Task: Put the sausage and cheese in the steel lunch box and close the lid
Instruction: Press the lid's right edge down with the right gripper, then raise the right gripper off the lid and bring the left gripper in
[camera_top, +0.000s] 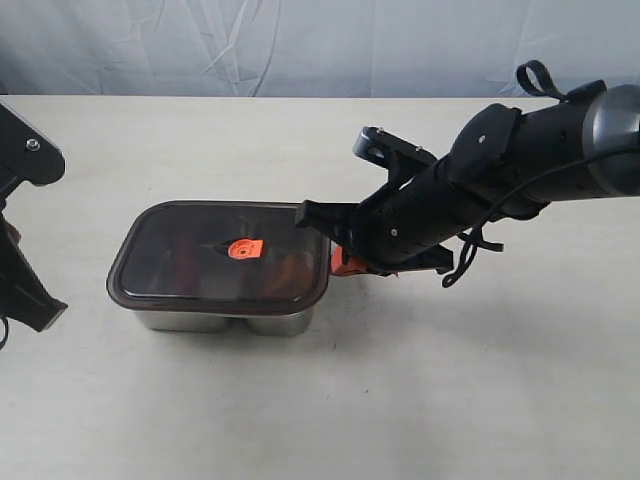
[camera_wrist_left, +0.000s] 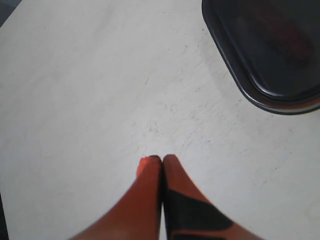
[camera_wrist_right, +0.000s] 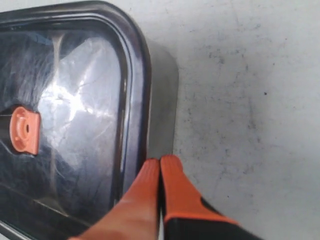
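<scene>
The steel lunch box (camera_top: 225, 320) stands left of the table's middle with the dark lid (camera_top: 190, 235) lying on it, orange tab (camera_top: 243, 249) in the centre. Through the lid a dim reddish shape (camera_top: 186, 262) and an orange one (camera_top: 291, 266) show; I cannot make them out as the sausage and cheese. My right gripper (camera_top: 345, 263) is shut and empty at the box's right end; in the right wrist view its tips (camera_wrist_right: 160, 161) meet beside the lid's rim (camera_wrist_right: 142, 100) and the steel wall (camera_wrist_right: 165, 90). My left gripper (camera_wrist_left: 162, 159) is shut over bare table, apart from the box corner (camera_wrist_left: 270, 102).
The left arm's black links (camera_top: 25, 290) stand at the left edge of the exterior view. A pale wrinkled backdrop (camera_top: 300, 40) hangs behind the table's far edge. The right arm (camera_top: 520, 160) reaches in from the right, above the tabletop (camera_top: 450, 400).
</scene>
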